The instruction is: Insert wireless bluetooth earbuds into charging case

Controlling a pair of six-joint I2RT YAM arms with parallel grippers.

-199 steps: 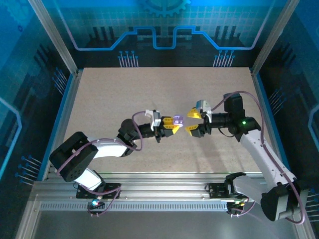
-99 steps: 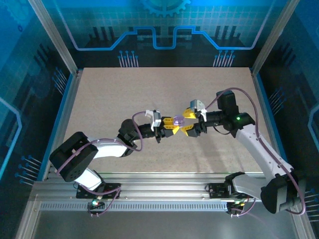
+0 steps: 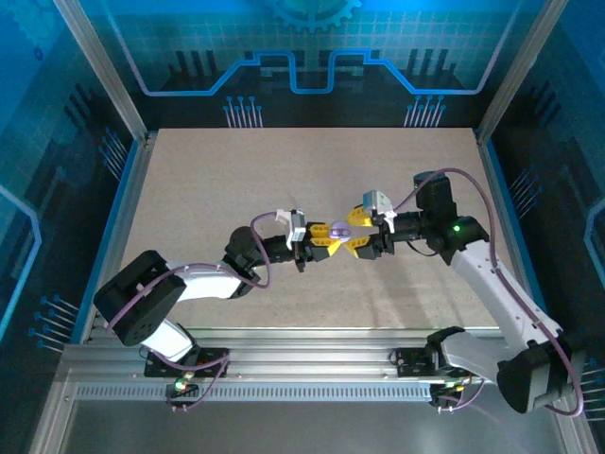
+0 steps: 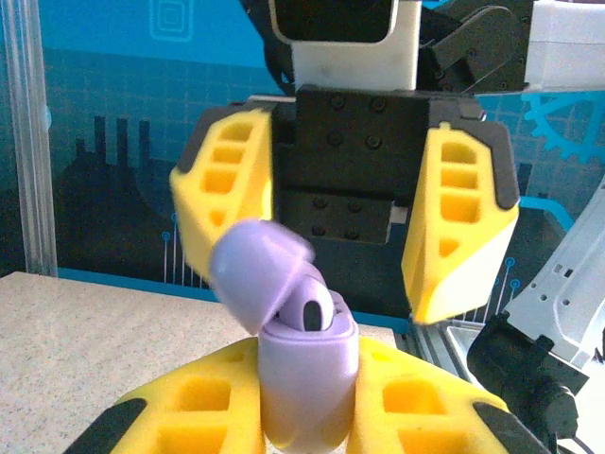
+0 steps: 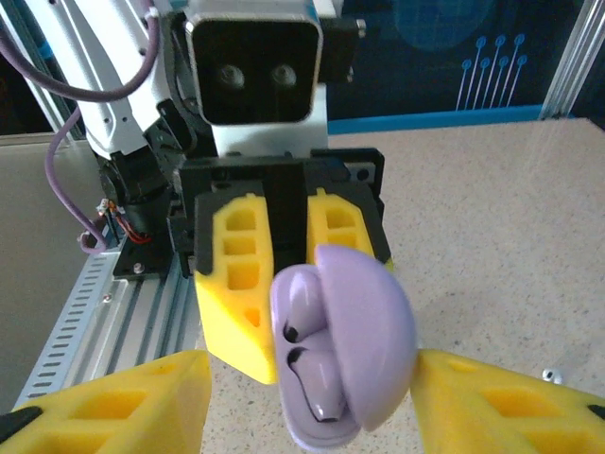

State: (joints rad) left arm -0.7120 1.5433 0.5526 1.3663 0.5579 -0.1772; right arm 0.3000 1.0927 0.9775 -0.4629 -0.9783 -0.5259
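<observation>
Apparently level, the charging case (image 3: pixel 339 230) gapes toward right claw (image 3: pixel 354 233).

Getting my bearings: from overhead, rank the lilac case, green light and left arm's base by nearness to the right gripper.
1. Lilac case, at the right gripper's mouth.
2. Green light, on its own arm.
3. Left arm's base, near-left edge.

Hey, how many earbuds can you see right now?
2. Both sit in the open charging case held by the left end effector: the upper earbud and the lower earbud just beneath it, each partly sunk in the case.
</observation>
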